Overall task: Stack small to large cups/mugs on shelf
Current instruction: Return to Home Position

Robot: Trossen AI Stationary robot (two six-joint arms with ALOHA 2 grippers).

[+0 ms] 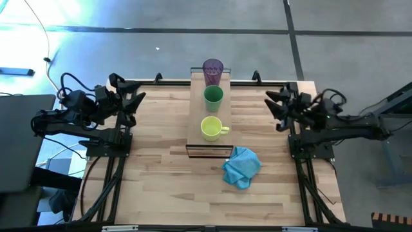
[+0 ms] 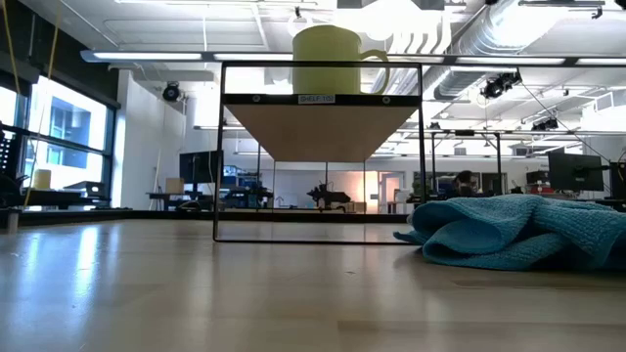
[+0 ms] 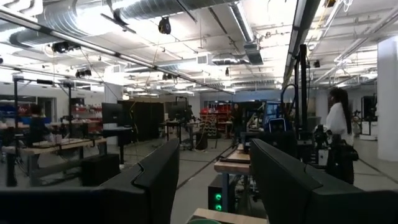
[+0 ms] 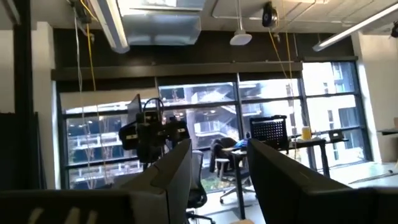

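I have both arms at the far corners of the table point(image 1: 161, 180), well clear of the work. The left gripper point(image 1: 137, 106) sits at the far left and the right gripper point(image 1: 273, 109) at the far right. Each one points in towards the middle with its fingers spread and nothing between them. Both wrist views confirm it, showing a clear gap between the two dark fingers on either side.

The shelf point(image 1: 196, 145) runs near to far down the centre of the light wooden table, and all three vessels stand on it in a line. The yellow mug point(image 1: 211, 128) is nearest, with its handle to the right. The green cup point(image 1: 214, 97) is in the middle and the purple tumbler point(image 1: 213, 69) is at the far end. None of them touch. A crumpled blue cloth point(image 1: 242, 166) lies on the tabletop just off the shelf's near right corner.

Beyond the table I see grey concrete floor point(image 1: 193, 38). The left wrist view shows a big open workshop with exposed ducts point(image 3: 155, 9) overhead, benches, and a person point(image 3: 339, 124) standing far off. The right wrist view shows tall windows point(image 4: 205, 124)
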